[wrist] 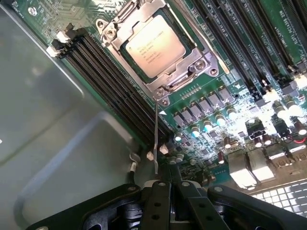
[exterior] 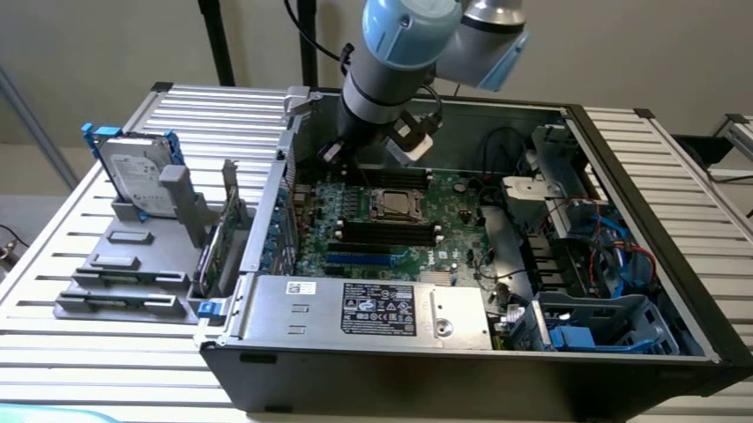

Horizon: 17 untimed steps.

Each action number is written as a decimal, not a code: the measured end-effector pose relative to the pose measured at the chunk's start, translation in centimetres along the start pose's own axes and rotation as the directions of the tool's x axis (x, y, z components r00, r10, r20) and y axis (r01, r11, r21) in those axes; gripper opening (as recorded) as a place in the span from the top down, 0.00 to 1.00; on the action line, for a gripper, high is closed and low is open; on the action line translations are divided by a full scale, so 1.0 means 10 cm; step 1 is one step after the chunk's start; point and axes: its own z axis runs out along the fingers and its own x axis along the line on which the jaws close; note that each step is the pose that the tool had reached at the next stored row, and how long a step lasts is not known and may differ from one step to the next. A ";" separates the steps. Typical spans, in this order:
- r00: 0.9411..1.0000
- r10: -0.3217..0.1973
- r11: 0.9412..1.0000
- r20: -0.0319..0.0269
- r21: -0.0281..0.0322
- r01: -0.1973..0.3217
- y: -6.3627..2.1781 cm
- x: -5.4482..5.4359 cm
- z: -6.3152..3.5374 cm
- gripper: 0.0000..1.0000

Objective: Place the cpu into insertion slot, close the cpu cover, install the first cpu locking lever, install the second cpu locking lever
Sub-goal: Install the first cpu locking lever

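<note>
The cpu (wrist: 156, 45) lies silvery face up in the insertion slot (exterior: 397, 205) on the green board. The cpu cover (wrist: 189, 72), a thin metal frame, lies flat around it. One thin wire locking lever (wrist: 156, 134) stands up from the socket's corner, and its free end reaches my gripper (wrist: 169, 181). The black fingers (wrist: 156, 203) are shut together at that end. The wire is not pinched between them; whether it is touched is hidden. In the exterior view the arm's wrist (exterior: 383, 97) hangs over the case's far side, above the socket.
Long black memory slots (wrist: 110, 81) run beside the socket, with capacitors (wrist: 206, 127) nearby. A grey labelled metal box (exterior: 365, 308) fills the case front. Cables and blue brackets (exterior: 588, 264) crowd the exterior view's right. A hard drive (exterior: 136, 172) stands outside on the left.
</note>
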 end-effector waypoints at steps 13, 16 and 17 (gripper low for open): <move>1.000 0.008 1.000 -0.006 -0.001 -0.008 0.048 0.05 -0.019 0.89; 1.000 0.010 1.000 -0.007 -0.001 -0.010 0.061 0.07 -0.043 0.89; 1.000 0.011 1.000 -0.008 -0.001 -0.011 0.064 0.08 -0.052 0.89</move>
